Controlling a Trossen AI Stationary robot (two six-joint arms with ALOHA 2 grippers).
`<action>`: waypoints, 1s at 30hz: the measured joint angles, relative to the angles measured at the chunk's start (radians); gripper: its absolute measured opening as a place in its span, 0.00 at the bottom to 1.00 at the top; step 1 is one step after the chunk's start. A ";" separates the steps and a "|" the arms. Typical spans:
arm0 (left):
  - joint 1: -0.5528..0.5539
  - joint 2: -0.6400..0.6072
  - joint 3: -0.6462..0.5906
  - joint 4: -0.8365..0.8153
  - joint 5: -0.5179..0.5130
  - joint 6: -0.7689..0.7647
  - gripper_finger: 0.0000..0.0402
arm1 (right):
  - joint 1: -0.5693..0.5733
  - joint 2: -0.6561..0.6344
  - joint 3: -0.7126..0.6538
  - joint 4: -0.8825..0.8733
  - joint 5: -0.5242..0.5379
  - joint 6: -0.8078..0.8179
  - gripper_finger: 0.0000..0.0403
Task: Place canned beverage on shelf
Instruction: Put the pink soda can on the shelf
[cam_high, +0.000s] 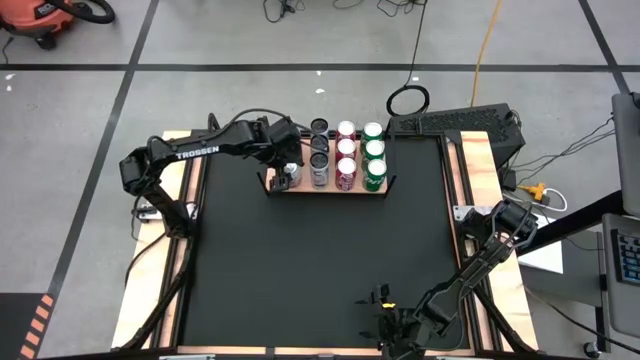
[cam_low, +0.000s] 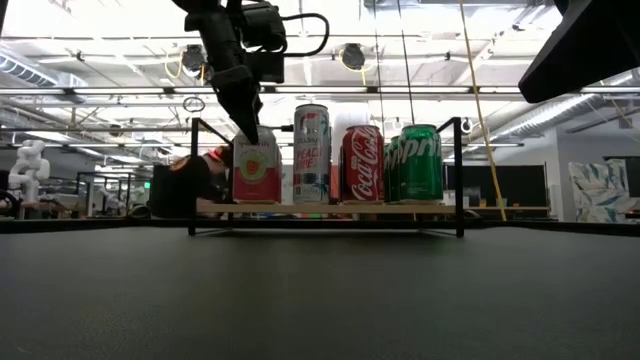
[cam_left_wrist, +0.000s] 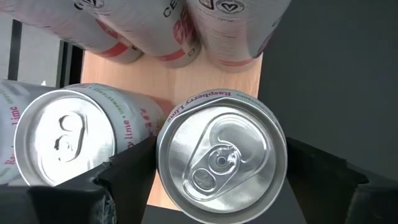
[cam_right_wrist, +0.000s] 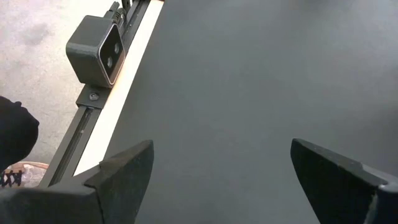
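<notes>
Now straddling the pink raspberry drink can (cam_left_wrist: 221, 163) on the flat light-brown wooden shelf (cam_high: 325, 188).
Left tool (cam_high: 290, 170) spread around it at the shelf's left end; right tool (cam_right_wrist: 249, 180) spread wide, low over the black surface (cam_high: 320, 250).

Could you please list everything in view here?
Light-brown wooden shelf with black brackets: one, far side of the mat.
Black mat: one, covers the table.
Pink raspberry soda can: one, shelf's left end, front row.
Tall white can: one, beside it.
Red cola can: one, next along.
Green soda can: one, right end.
Cans behind: several, pink, green, dark-topped; count unclear.
Left tool: dark, around the pink can.
Right tool: dark, open, empty, over the mat's near edge.
</notes>
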 joint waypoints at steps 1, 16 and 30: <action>0.000 0.000 0.000 0.000 0.000 0.000 0.80 | 0.000 0.000 0.000 0.000 0.000 0.000 0.89; -0.004 0.000 0.000 0.004 -0.034 -0.001 0.80 | 0.000 0.000 0.000 0.000 0.000 0.000 0.89; -0.033 -0.002 0.001 0.005 -0.057 0.000 0.80 | 0.000 0.000 0.000 0.000 0.000 0.000 0.89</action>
